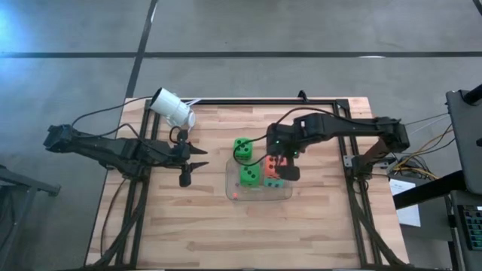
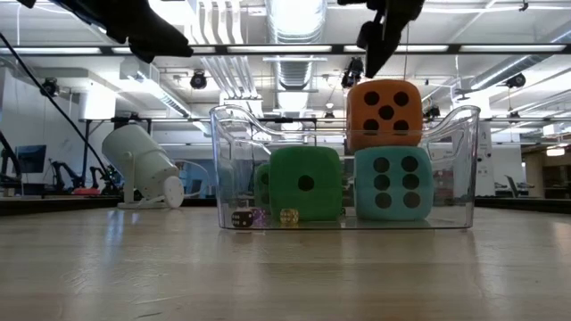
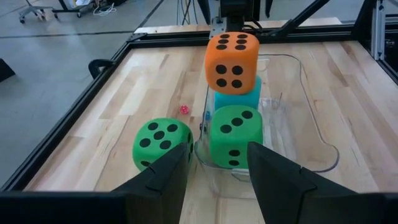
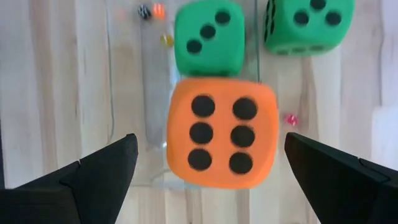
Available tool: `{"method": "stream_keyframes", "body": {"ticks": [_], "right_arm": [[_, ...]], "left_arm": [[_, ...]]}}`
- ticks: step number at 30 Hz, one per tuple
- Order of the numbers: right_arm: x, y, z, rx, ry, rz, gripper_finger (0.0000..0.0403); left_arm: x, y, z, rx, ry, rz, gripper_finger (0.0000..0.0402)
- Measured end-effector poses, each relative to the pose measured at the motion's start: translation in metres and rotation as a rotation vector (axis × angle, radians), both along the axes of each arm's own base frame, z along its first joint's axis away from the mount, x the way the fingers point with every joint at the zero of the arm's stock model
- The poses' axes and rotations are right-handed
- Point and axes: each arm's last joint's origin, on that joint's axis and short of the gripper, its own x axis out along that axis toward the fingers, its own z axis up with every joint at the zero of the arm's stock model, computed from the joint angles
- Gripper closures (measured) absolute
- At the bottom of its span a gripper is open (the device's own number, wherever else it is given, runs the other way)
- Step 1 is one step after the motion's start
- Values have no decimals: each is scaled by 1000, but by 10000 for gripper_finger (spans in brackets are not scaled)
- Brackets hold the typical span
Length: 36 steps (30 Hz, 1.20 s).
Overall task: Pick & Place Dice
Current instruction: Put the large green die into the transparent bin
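Wooden worktop (image 2: 268, 267) fills the low view's foreground. On it a clear plastic tray (image 1: 258, 194) is seen, holding three dice: green die (image 2: 305, 184) beside teal die (image 2: 393, 184), with orange die (image 2: 384, 113) stacked on top of the teal one. Second green die (image 1: 242, 148) sits outside, on the worktop just beside the tray's far rim. White cylindrical camera (image 1: 172, 108) lies tilted near the worktop's far left corner. Right gripper (image 1: 280, 169) is positioned directly above the orange die, jaws spread wide, clear of it on both sides. Left gripper (image 1: 197, 157) is parked well left of the tray, jaws partly apart, nothing held. A few tiny dice (image 2: 263, 217) are seen in the tray's bottom, and one small red one (image 3: 185, 109) on the worktop.
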Motion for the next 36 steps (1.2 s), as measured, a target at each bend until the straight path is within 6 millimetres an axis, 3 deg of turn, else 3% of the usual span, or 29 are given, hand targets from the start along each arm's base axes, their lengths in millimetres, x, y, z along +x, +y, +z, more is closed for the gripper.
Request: {"method": "stream_keyframes", "body": {"ticks": [9,22,36], "right_arm": [[3,0,14,-19,-157,38,3],[5,-3,18,-126,-206,81,3],[25,-11,30,-173,-436,-5,3]], "left_arm": [[0,0,-1,1,7,-1,231],[-1,0,-1,3,12,-1,231],[-1,0,-1,3,14,-1,231]]}}
